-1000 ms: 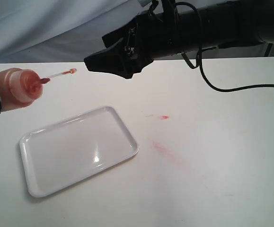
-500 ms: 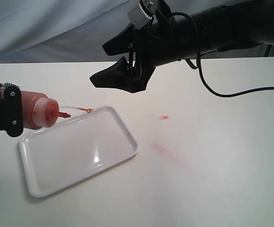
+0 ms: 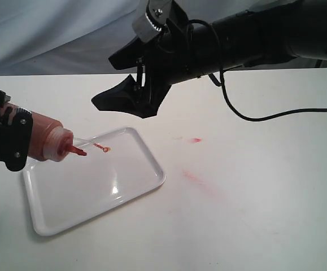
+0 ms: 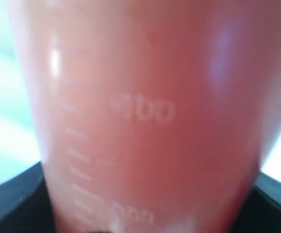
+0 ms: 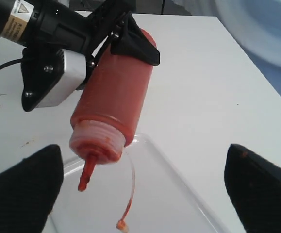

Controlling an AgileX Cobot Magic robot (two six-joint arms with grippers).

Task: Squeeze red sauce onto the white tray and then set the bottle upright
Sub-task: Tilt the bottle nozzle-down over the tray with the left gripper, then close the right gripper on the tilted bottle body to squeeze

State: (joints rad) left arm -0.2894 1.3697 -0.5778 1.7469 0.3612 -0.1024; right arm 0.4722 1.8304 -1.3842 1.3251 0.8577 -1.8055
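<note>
- The left gripper (image 3: 13, 138) clamps the bottle (image 3: 46, 141) by its body; within the last second it turns the bottle nearly in place, by the tray's left end.
- The nozzle (image 3: 76, 151) now tilts down over the tray's left end, with the cap (image 3: 105, 149) dangling close to the surface (touching or not, we cannot tell).
- No sauce shows on the tray, so we judge that the squeeze comes next.
- The right gripper (image 3: 105, 80), jaws wide and empty, shifts left and hovers above the tray's far edge.
</note>
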